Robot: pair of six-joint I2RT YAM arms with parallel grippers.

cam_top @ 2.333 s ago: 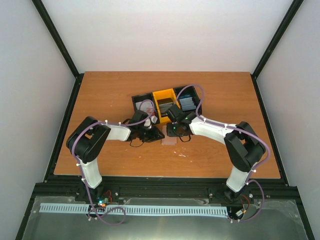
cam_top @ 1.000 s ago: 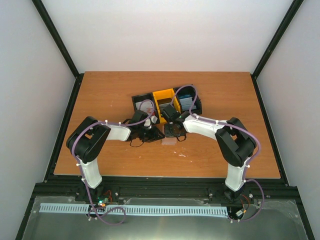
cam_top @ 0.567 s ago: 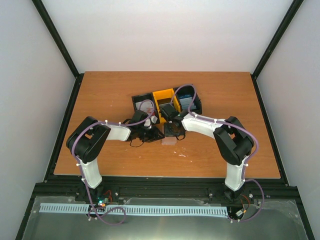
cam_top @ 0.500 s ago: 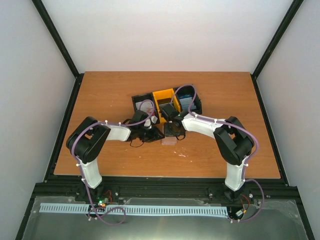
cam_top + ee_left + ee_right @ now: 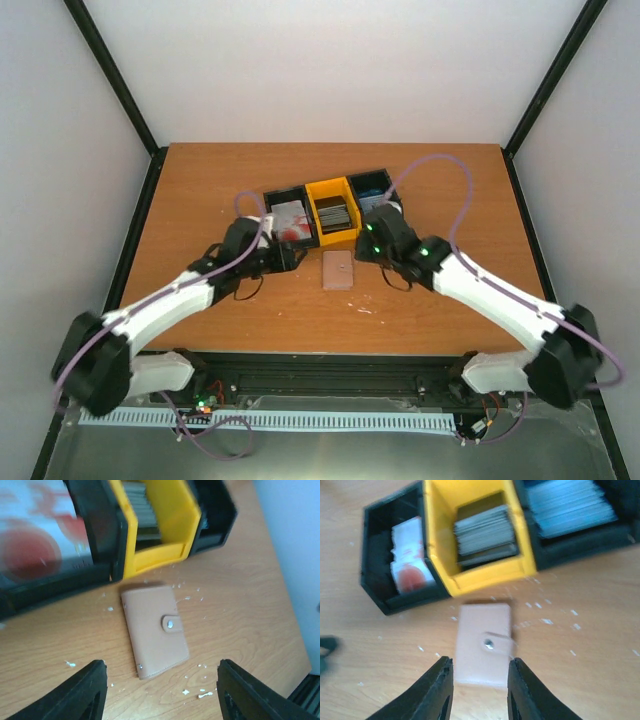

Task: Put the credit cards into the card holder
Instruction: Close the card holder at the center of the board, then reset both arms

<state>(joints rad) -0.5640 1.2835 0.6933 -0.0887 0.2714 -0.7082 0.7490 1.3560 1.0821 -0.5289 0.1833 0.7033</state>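
The card holder (image 5: 338,269) is a tan snap wallet lying closed on the table in front of the bins. It also shows in the left wrist view (image 5: 154,630) and the right wrist view (image 5: 485,642). White cards with red blotches (image 5: 288,220) sit in the left black bin, dark grey cards (image 5: 336,213) in the yellow bin, and blue cards (image 5: 372,189) in the right black bin. My left gripper (image 5: 284,256) is open and empty, left of the holder. My right gripper (image 5: 368,245) is open and empty, right of it, with its fingers (image 5: 434,690) framing the holder from above.
The three bins stand in a row at the table's middle: black (image 5: 272,200), yellow (image 5: 322,187) and black (image 5: 385,175). Small white flecks (image 5: 202,695) litter the wood around the holder. Black frame posts run along the table's sides.
Both arms have swung out from their tight huddle over the holder, and the grippers now sit apart on either side of it. The holder, half hidden before, lies in plain view.
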